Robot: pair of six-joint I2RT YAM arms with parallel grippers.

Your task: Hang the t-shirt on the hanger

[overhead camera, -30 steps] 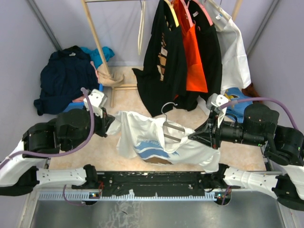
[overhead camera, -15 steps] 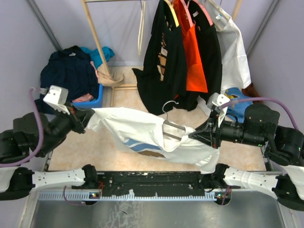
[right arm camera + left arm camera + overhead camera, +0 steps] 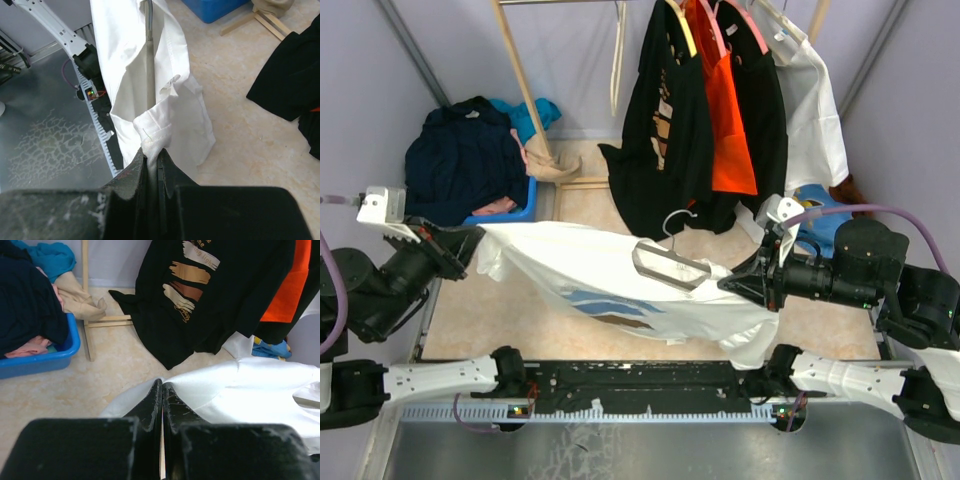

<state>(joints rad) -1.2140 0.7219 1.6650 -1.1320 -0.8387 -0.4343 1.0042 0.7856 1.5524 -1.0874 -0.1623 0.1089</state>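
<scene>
The white t-shirt (image 3: pixel 590 265) with its blue print hangs stretched in the air between my two grippers. My left gripper (image 3: pixel 472 242) is shut on the shirt's left edge; in the left wrist view its jaws (image 3: pixel 162 385) pinch the white cloth (image 3: pixel 250 385). The hanger (image 3: pixel 670 262), pale grey with a silver hook, lies partly inside the shirt, hook pointing away from me. My right gripper (image 3: pixel 725 284) is shut on the hanger's right end. In the right wrist view the grey arm (image 3: pixel 148 50) runs down into bunched shirt fabric (image 3: pixel 125 60) squeezed between the jaws (image 3: pixel 151 152).
A wooden rack (image 3: pixel 525 80) at the back carries black (image 3: pixel 665 130), orange (image 3: pixel 725 110) and white (image 3: pixel 815 110) garments. A blue bin (image 3: pixel 510 212) with dark navy clothes (image 3: pixel 460 160) sits at the back left. A black rail (image 3: pixel 640 380) runs along the near edge.
My left arm has swung far to the left with the shirt's edge, pulling the cloth out flat and wide. The hanger has tilted slightly leftward. The right gripper has stayed in place.
</scene>
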